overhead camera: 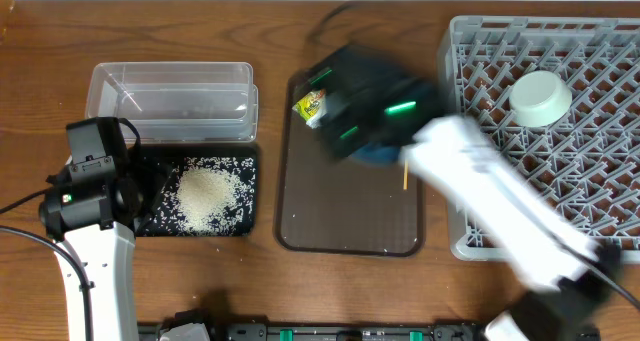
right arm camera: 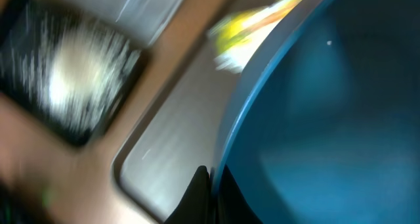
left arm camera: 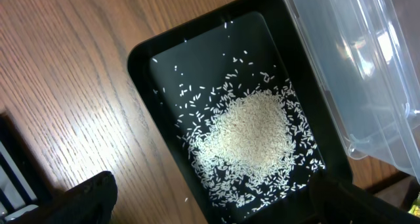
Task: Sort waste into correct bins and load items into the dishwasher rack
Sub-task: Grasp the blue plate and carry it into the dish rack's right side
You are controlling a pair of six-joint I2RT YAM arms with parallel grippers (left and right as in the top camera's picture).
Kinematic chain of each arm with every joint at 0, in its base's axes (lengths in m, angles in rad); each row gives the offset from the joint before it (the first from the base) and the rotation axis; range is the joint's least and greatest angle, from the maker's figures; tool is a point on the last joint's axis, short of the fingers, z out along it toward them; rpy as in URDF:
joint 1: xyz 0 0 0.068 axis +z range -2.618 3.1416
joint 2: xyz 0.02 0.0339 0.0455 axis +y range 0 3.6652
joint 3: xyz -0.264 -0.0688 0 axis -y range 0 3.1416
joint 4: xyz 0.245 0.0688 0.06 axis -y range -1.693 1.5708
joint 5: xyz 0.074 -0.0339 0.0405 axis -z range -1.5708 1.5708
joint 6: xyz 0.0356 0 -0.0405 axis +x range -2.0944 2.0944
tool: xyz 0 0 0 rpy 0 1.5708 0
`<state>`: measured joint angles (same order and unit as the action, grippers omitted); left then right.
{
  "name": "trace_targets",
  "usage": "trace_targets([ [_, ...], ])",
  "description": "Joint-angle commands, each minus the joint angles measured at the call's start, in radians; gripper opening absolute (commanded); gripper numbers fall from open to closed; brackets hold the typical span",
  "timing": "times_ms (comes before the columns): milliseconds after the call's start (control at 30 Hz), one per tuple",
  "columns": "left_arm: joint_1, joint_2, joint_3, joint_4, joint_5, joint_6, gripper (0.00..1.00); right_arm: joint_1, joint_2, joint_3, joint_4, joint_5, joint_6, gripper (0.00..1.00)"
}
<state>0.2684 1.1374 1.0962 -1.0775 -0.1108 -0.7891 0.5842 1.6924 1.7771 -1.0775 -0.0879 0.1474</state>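
- Left pincer (left arm camera: 220, 199) hung wide open over the black tray (left arm camera: 141, 60), rice (left arm camera: 252, 135) already piled in it; clear tub (overhead camera: 170, 71) beside it looked empty.
- Wrapper (overhead camera: 310, 106) and wooden stick (overhead camera: 405, 173) sat on the brown tray (overhead camera: 350, 221), so not sorted yet.
- Right pincer (right arm camera: 207, 192) was clamped on the rim of the blue dish (right arm camera: 328, 119) above that tray.
- Rack (overhead camera: 600, 61) held just one mint bowl (overhead camera: 540, 96), plenty left I'd say.

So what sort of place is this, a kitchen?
Probably a lab bench staged for clearing dishes, not a real kitchen: a grey dishwasher rack, a black tray of rice and robot arms share one wooden table.
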Motion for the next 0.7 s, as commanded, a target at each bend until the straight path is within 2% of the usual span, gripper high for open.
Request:
trace_targets([
  [0, 0.005, 0.002, 0.017, -0.006, -0.008, -0.010, 0.96, -0.236, -0.122, 0.018, 0.006, -0.127, -0.051, 0.01],
  [200, 0.005, 0.002, 0.016, -0.006, -0.008, -0.010, 0.96, -0.784, -0.167, 0.008, 0.071, -0.522, -0.096, 0.01],
  [333, 0.005, 0.002, 0.017, -0.006, -0.008, -0.010, 0.96, -1.056, -0.116, -0.039, 0.130, -0.803, -0.139, 0.01],
  [467, 0.005, 0.002, 0.016, -0.006, -0.008, -0.010, 0.96, -1.225, -0.028, -0.099, 0.246, -1.066, -0.149, 0.01],
  [667, 0.005, 0.002, 0.017, -0.006, -0.008, -0.010, 0.96, -1.333, 0.135, -0.125, 0.473, -1.411, -0.129, 0.01],
])
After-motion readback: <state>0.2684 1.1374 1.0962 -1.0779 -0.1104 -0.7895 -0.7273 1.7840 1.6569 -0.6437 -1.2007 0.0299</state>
